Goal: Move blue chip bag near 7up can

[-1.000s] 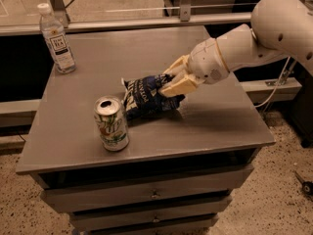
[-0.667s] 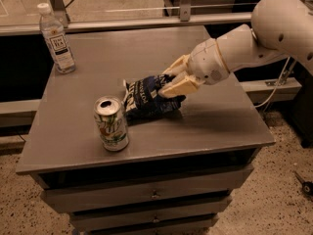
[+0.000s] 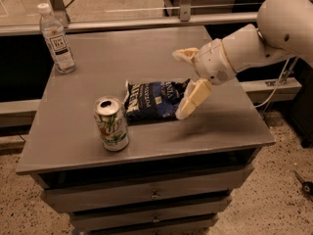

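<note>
The blue chip bag [image 3: 155,100] lies flat on the grey table [image 3: 68,136], just right of the 7up can [image 3: 111,123], which stands upright near the front left. The bag's left edge is close to the can, almost touching. My gripper [image 3: 185,82] is open at the bag's right end, raised a little. One finger [image 3: 185,55] points up and back; the other finger [image 3: 193,100] hangs down over the bag's right edge. Nothing is held.
A clear plastic water bottle [image 3: 56,39] with a white cap stands at the table's back left corner. The table has drawers below its front edge [image 3: 151,195]. A metal rail [image 3: 146,21] runs behind the table. A cable [image 3: 279,82] hangs at the right.
The fingers have opened and let go of the chip bag. The bag now lies flat on the table beside the can, and the gripper has shifted slightly.
</note>
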Motion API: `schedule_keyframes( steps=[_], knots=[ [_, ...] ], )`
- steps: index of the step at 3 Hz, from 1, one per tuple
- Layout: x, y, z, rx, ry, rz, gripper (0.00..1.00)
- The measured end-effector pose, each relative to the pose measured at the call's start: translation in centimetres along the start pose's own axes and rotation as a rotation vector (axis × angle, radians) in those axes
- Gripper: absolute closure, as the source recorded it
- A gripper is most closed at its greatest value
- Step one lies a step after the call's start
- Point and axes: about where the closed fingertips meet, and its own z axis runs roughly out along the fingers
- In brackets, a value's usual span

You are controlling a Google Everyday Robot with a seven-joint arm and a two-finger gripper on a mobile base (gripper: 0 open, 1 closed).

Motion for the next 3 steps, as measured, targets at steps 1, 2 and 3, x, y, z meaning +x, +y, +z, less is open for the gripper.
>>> schedule_keyframes(
  steps=[1, 2, 3],
  knots=[
    [1.6, -1.9, -4.9, 0.119, 0.096, -0.033, 0.00],
    [1.9, -4.8, -13.3, 0.313, 0.214, -0.096, 0.00],
    [1.9, -4.8, -13.3, 0.313, 0.214, -0.096, 0.00]
  ],
)
